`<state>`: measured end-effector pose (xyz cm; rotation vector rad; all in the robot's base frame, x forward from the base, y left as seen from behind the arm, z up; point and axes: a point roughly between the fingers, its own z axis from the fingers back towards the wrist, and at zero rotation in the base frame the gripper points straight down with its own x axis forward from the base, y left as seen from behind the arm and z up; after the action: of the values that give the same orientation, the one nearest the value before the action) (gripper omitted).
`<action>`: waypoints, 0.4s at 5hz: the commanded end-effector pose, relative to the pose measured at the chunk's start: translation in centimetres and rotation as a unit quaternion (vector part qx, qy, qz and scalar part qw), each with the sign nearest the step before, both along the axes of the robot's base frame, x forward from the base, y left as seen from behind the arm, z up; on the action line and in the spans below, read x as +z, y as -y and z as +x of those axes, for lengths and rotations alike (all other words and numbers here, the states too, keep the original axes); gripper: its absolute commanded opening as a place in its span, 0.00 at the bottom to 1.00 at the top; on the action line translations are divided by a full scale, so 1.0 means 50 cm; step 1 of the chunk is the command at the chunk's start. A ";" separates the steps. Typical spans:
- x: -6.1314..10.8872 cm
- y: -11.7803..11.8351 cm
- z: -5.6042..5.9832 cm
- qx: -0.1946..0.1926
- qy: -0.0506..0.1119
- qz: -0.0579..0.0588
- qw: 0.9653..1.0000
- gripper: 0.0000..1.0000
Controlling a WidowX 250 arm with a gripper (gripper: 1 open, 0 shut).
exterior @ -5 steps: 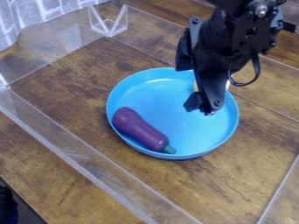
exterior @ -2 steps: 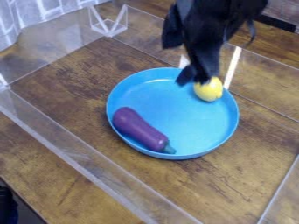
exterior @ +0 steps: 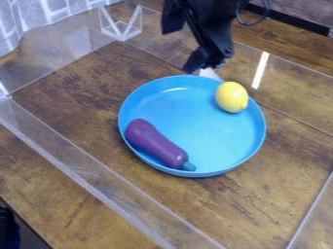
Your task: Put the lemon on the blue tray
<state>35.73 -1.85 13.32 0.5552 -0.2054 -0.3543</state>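
Observation:
The lemon (exterior: 232,96) is a small bright-yellow oval lying inside the blue tray (exterior: 196,122), near its far right rim. A purple eggplant (exterior: 158,144) lies in the tray's near left part. My black gripper (exterior: 208,64) hangs above the table just behind the tray's far edge, up and to the left of the lemon and apart from it. Its jaws are blurred by motion; they look open with nothing between them.
Clear plastic walls (exterior: 78,185) fence the wooden table along the left and front. A clear plastic stand (exterior: 121,21) sits at the back left. A pale strip (exterior: 260,70) lies on the wood right of the gripper.
The gripper was low over the tray's right side, covering the lemon. It has let go, risen and moved back and left, leaving the lemon lying in the tray.

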 end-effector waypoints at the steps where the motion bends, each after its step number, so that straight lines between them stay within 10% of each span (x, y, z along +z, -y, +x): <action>1: 0.041 0.042 0.022 0.027 0.034 -0.009 0.999 1.00; 2: 0.019 0.065 0.060 0.035 0.039 -0.013 0.999 1.00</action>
<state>38.27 -4.44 11.75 0.5630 -0.1866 -0.2802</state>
